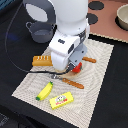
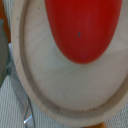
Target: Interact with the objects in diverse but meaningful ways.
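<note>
Exterior view: arm low over the mat's centre, fingers hidden, grip impossible to judge. Red tomato (image 2: 82,30) lies on a wooden plate (image 2: 75,95) beneath. Banana (image 1: 45,90), box (image 1: 61,100), loaf (image 1: 41,60) seem untouched.

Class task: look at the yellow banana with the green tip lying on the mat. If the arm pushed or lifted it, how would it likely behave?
The banana looks like a moulded toy, so it is probably stiff and light. Its curved, rounded body suggests it may pivot or rock when pushed from one end. Its smooth surface could slip between narrow jaws.
</note>
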